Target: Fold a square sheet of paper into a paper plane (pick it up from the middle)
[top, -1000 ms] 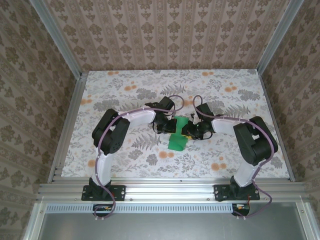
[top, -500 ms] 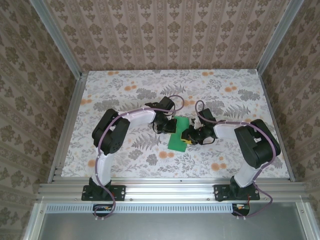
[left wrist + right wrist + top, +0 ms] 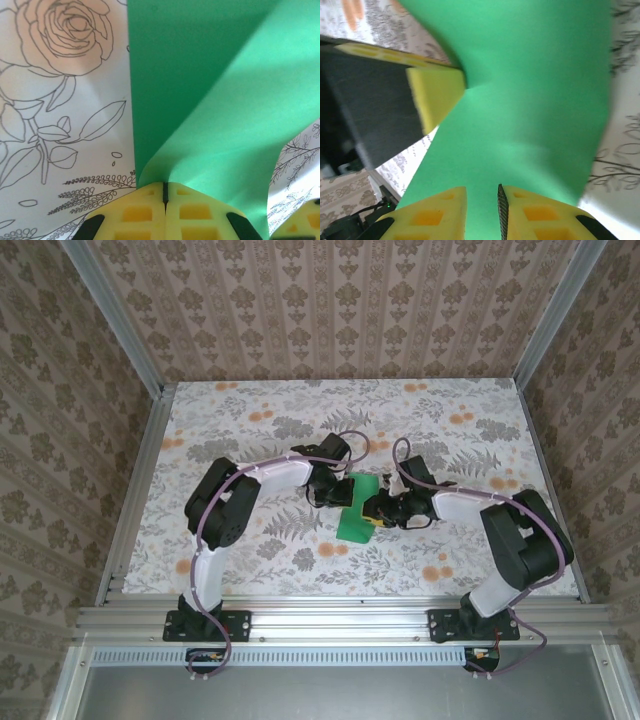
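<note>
The left gripper (image 3: 164,189) is clamping tight on the edge of the green paper (image 3: 200,90). The right gripper (image 3: 481,196) is standing slightly parted, with the green paper spreading just ahead of its fingertips.

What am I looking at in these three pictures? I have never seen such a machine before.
Two robot arms stand at the edge of a flowered table, each ending in a two-finger gripper. One picture looks down from above; the other two come from cameras on the wrists. A green sheet of paper is between the grippers, partly bent. The left gripper is shut, pinching its edge. The right gripper has its fingers slightly apart, with paper showing between them; a firm hold I cannot confirm.
</note>
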